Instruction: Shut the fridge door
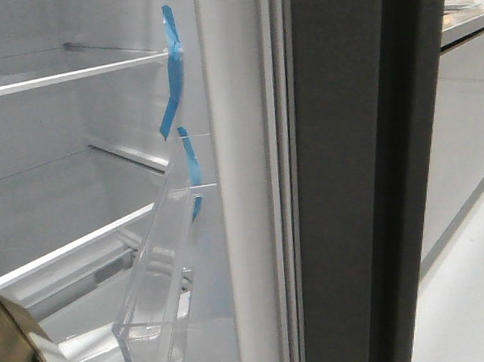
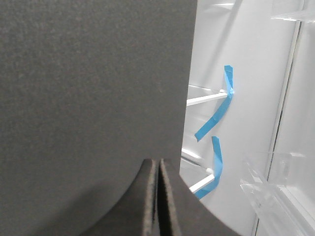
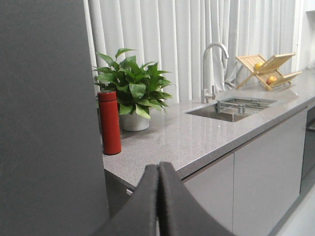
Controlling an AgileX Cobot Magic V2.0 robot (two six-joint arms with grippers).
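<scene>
1. Your left claw (image 2: 158,196) has its dark fingers (image 2: 147,206) pressed together with nothing between them, right up against the matte dark-grey outer face of the fridge door (image 2: 93,98).
2. Past that door's edge, at about 3 o'clock in the left wrist view, you see the white fridge interior (image 2: 246,59) with its white shelves (image 2: 206,98), curling blue tape strips (image 2: 216,115) and a clear plastic bin (image 2: 273,191).
3. Your right claw (image 3: 158,201) is likewise closed, fingers together and holding nothing, with a dark-grey panel (image 3: 47,123) filling the 9 o'clock side of its view.
4. Beyond the right claw runs the grey speckled counter (image 3: 197,137), carrying a red flask (image 3: 109,123), a potted green plant (image 3: 130,93), a sink (image 3: 231,108) with a curved faucet (image 3: 211,69), and a wooden dish rack (image 3: 268,69) at 2 o'clock; white curtains (image 3: 187,44) hang behind.
5. In the front view the fridge door (image 1: 352,180) stands open, edge-on at centre, its white lining (image 1: 241,172) and a clear bin (image 1: 163,298) facing 9 o'clock toward the shelves (image 1: 63,76).
6. Glossy light-grey cabinet fronts (image 1: 466,127) lie at 3 o'clock.
</scene>
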